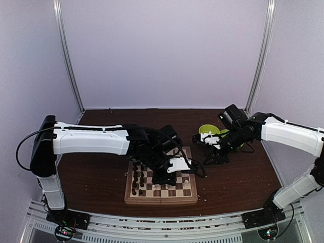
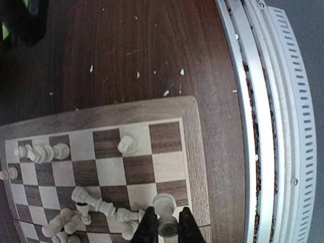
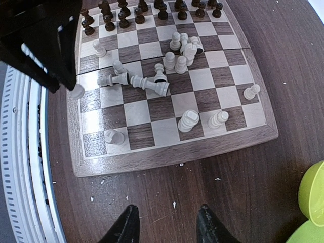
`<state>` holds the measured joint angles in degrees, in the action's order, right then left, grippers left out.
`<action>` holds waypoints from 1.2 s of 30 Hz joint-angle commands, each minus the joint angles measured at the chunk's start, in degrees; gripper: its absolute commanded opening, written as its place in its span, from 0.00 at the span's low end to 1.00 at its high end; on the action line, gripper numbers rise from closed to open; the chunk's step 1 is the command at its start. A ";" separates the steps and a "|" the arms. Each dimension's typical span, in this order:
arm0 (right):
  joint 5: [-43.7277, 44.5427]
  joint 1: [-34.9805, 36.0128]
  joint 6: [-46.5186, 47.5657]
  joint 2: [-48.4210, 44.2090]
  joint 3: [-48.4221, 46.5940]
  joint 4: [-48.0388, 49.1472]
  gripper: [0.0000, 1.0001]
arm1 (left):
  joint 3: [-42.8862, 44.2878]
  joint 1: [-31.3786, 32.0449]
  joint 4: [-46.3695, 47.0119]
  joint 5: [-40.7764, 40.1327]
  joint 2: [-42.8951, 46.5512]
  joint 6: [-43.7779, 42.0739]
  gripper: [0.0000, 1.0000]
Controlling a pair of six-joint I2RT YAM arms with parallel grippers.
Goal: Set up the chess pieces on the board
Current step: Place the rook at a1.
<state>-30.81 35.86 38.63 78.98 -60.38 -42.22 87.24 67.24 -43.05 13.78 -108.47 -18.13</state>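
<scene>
The board [image 1: 130, 195] lies at the table's front centre. My left gripper [image 2: 168, 230] is shut on a cream-white chess piece [image 2: 164, 202], held just above the board's [image 2: 197, 147] edge row near its middle. Behind it, white pieces [image 2: 93, 202] lie toppled in a heap, and one stands alone [image 2: 128, 145]. In the right wrist view the dark pieces [image 3: 152, 12] stand in rows along the far side of the board [image 3: 167, 154], with white ones [image 3: 179, 50] heaped mid-board and others standing apart [image 3: 188, 121]. My right gripper [image 3: 168, 228] hangs open over bare table beside the board.
A green bowl [image 1: 208, 130] sits behind the right gripper, and its rim [image 3: 314, 192] shows at the right edge of the right wrist view. A metal rail [image 2: 258, 126] runs along the table's near edge. Tiny white crumbs [image 2: 166, 92] dot the dark wood.
</scene>
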 commanded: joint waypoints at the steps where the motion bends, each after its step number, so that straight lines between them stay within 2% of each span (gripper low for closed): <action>1: -0.04 -2.48 -0.33 -1.65 0.70 -0.09 0.39 | 5.19 1.83 2.42 1.16 -4.15 -1.25 0.08; 13: -1.61 -6.90 -1.89 -1.98 0.86 0.87 0.39 | 15.23 4.26 -1.70 -2.54 -13.22 -5.03 0.08; 36: -1.36 -7.56 -1.20 -1.72 1.16 0.74 0.39 | 17.88 4.65 -4.02 -3.01 -17.83 -6.59 0.10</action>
<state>-31.59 28.82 37.30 78.11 -60.07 -41.93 103.15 71.59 -46.61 10.15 -124.88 -23.62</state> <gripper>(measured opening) 0.388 0.101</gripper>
